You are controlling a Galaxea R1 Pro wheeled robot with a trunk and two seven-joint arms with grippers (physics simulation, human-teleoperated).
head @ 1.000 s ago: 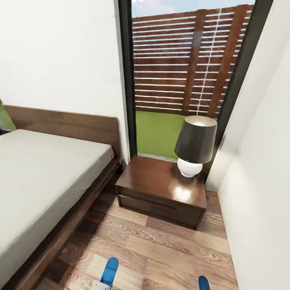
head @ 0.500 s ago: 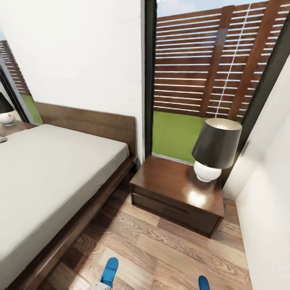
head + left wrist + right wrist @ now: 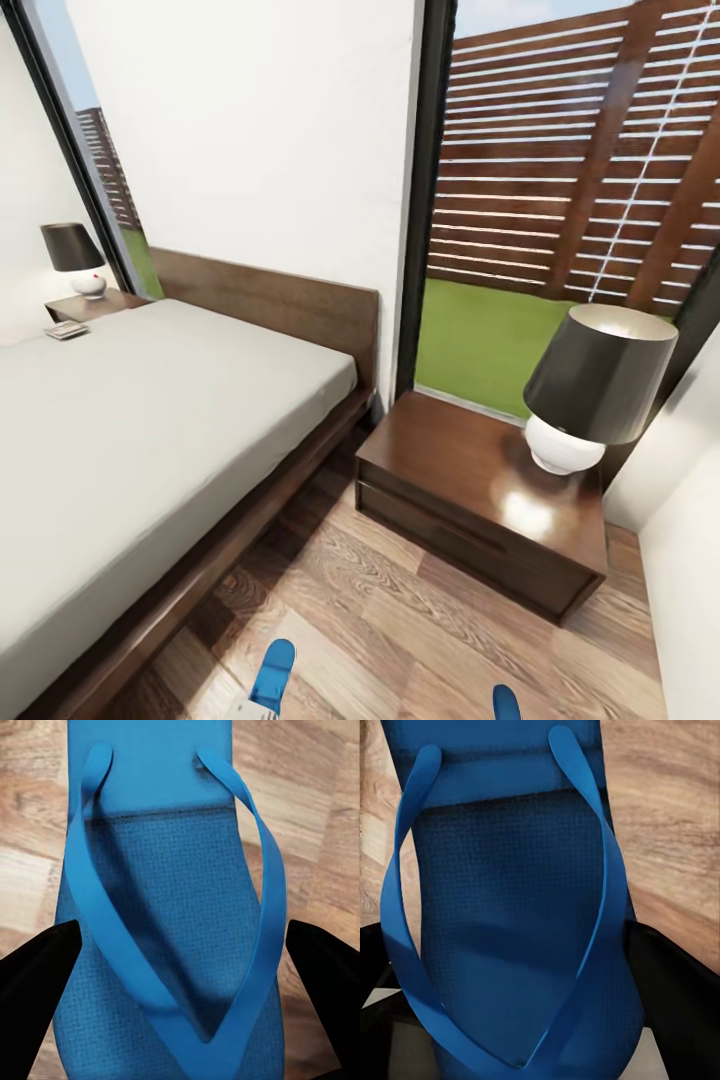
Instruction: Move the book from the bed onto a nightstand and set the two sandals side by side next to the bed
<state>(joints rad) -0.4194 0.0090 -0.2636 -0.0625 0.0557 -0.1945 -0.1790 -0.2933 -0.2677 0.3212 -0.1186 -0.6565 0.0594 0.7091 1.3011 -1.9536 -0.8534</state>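
Two bright blue sandals are held above the wood floor. In the left wrist view one sandal (image 3: 172, 900) lies between the black fingers (image 3: 34, 997) of my left gripper (image 3: 180, 952), which is shut on its sides. The other sandal (image 3: 510, 907) sits in my right gripper (image 3: 521, 967), also shut on it. Their tips show low in the head view as the left sandal (image 3: 273, 675) and the right sandal (image 3: 506, 702). The bed (image 3: 150, 420) stretches along the left. A nightstand (image 3: 470, 490) stands right of it. A small flat book-like thing (image 3: 66, 329) lies by the far nightstand (image 3: 100, 303), its cover too small to read.
A black-shaded lamp (image 3: 595, 385) with a white base stands on the near nightstand's right part. Another lamp (image 3: 74, 257) stands on the far one. A tall window (image 3: 560, 200) with a slatted fence behind it is ahead. A white wall (image 3: 690, 560) closes the right. Wood floor (image 3: 400, 630) lies between bed and nightstand.
The whole view has turned left, so bed and near nightstand shifted right and the far nightstand and its lamp came into view. Both sandals keep their place in the picture.
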